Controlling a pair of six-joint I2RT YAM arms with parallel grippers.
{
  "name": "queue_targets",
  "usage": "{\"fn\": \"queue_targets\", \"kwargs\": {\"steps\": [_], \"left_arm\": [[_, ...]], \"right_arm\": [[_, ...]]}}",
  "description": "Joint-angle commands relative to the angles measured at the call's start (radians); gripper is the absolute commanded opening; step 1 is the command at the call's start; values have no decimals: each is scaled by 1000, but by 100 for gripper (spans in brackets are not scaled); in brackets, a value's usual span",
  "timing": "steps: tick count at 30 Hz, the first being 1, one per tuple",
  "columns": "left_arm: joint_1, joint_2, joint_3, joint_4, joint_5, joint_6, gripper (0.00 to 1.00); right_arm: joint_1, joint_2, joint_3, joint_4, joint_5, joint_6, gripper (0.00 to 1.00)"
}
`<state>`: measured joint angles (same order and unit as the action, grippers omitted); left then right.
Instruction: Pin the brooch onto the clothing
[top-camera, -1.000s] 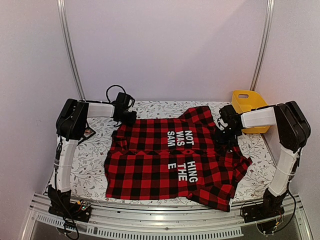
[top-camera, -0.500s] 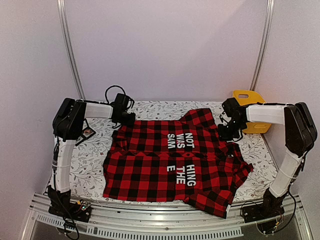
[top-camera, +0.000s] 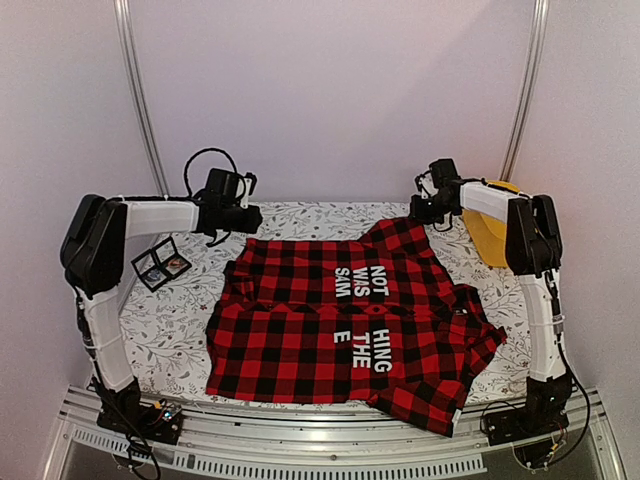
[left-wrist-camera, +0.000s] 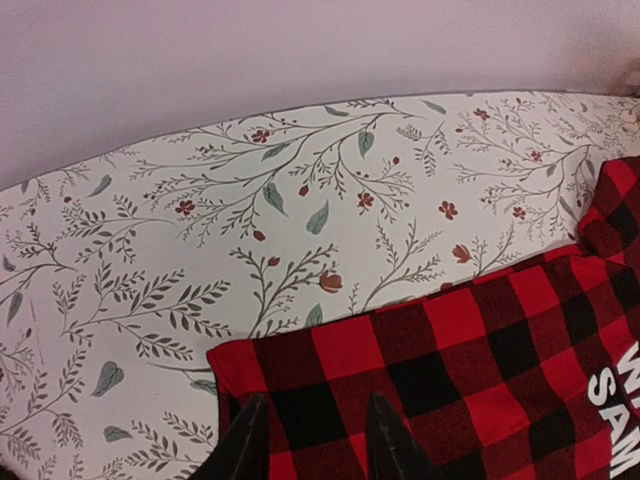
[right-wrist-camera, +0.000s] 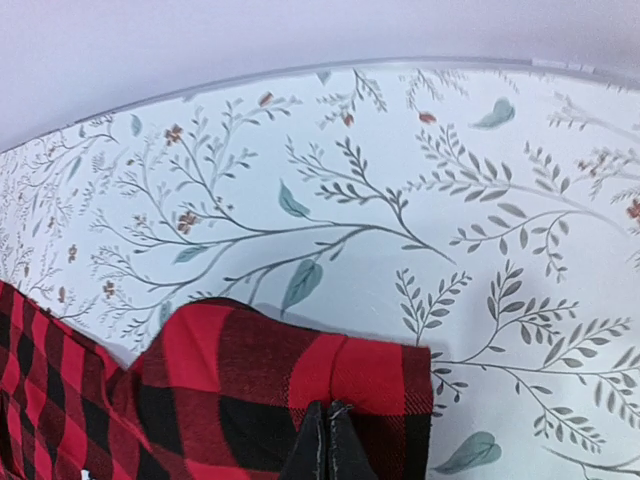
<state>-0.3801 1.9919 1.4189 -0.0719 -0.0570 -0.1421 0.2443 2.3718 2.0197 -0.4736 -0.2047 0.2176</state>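
A large red-and-black checked flannel shirt (top-camera: 340, 320) with white block letters is spread flat on the floral-patterned table (top-camera: 172, 322), filling the centre of the top view. The left jaws are held apart at the bottom edge of the left wrist view, above the shirt's upper-left corner. The right jaws are pressed together over the shirt's upper-right corner; whether fabric is pinched cannot be told. A yellow plastic bin (top-camera: 490, 240) is seen at the right, and a small black-framed tray (top-camera: 160, 262) at the left.
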Motion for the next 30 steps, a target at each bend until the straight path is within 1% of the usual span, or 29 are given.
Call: {"fn": "queue_targets", "kwargs": {"steps": [1,3,6,9,13,17,21,24,27,30], "left_arm": [[-17,3,-87,17,22,-39,32],[-20,12,-105,15,23,-43,32],[-20,33,-114,10,23,-47,32],[-19,56,-117,-6,-21,-47,32],[-5,103,-104,-33,-133,-40,32],[11,150,-63,-71,-174,-33,32],[25,144,-64,-60,-183,-27,32],[34,114,-79,-42,-173,-20,32],[35,46,-116,16,-150,-1,32],[30,-42,-158,53,-138,-2,32]], "right_arm": [[-5,104,50,58,-126,85,0],[-6,147,57,88,-109,119,0],[-17,214,110,94,-96,188,0],[-22,277,169,93,-60,246,0],[-36,296,206,95,1,303,0],[-53,294,244,95,-13,289,0],[-59,241,256,76,-16,225,1],[-60,165,256,36,-11,144,4],[-59,70,247,-49,16,64,8],[-58,-57,145,-124,98,13,12]]}}
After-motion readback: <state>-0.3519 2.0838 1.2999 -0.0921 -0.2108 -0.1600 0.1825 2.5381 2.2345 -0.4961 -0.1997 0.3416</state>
